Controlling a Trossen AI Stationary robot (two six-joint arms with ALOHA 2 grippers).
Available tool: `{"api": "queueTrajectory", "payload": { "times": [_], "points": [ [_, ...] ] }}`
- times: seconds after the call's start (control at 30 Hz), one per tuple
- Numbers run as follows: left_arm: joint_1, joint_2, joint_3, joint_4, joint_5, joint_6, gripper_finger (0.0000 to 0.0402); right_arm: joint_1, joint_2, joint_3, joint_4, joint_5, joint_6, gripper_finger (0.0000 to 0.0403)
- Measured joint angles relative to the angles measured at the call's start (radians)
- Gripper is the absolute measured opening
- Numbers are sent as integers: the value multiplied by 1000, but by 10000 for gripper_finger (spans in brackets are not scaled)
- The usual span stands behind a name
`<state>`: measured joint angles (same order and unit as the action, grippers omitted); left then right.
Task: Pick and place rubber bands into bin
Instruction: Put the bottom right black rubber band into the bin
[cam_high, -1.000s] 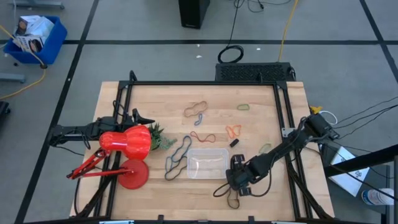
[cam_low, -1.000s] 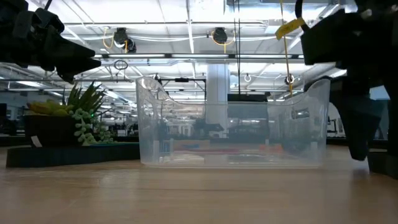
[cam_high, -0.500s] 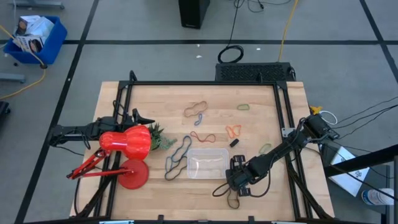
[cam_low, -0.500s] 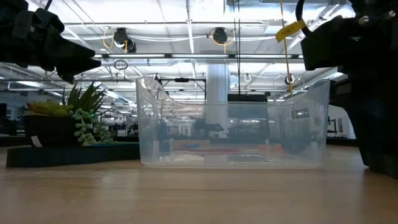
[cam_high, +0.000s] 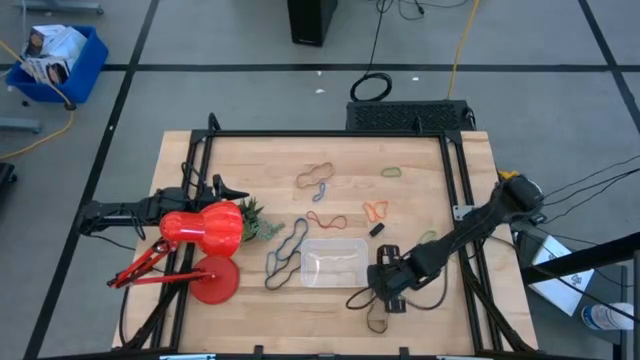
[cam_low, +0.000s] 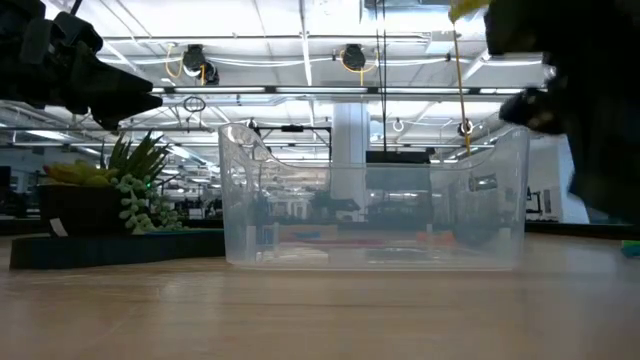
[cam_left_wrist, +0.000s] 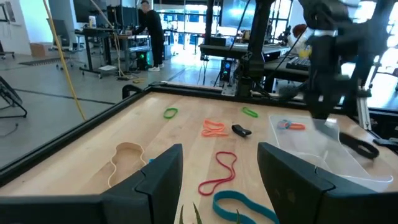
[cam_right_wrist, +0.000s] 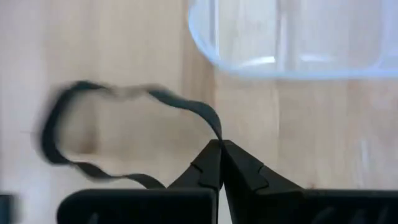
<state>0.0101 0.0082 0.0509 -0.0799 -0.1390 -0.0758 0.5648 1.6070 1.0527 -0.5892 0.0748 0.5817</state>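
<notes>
While my right jaws (cam_right_wrist: 219, 144) pinch a black band (cam_right_wrist: 93, 134) just beside the bin (cam_high: 333, 262), near the counter's front edge, I should lift clear of its rim before releasing. My left jaws (cam_left_wrist: 217, 165) wait open.

Grey floor (cam_high: 200, 40), black tape lines; blue crate (cam_high: 55, 60) far corner.

Overhead and table-level cameras share the bin (cam_high: 333, 262).
</notes>
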Motion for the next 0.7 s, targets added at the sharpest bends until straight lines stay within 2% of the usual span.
{"api": "queueTrajectory", "payload": {
  "times": [0.17, 0.3, 0.4, 0.53, 0.7],
  "points": [
    [0, 0, 0, 1, 0, 3, 214, 0, -175, 0, 3, 63, 42, 1],
    [0, 0, 0, 1, 0, 3, 214, 0, -314, 0, 57, 215, -41, 1],
    [0, 0, 0, 1, 0, 3, 214, 0, -405, 1, 170, 365, -208, 1],
    [0, 0, 0, 2, -1, 2, 214, -10, -479, 1, 411, 544, -433, 1],
    [0, 0, 0, 2, -1, 2, 214, -63, -502, 2, 670, 609, -746, 0]
  ]
}}
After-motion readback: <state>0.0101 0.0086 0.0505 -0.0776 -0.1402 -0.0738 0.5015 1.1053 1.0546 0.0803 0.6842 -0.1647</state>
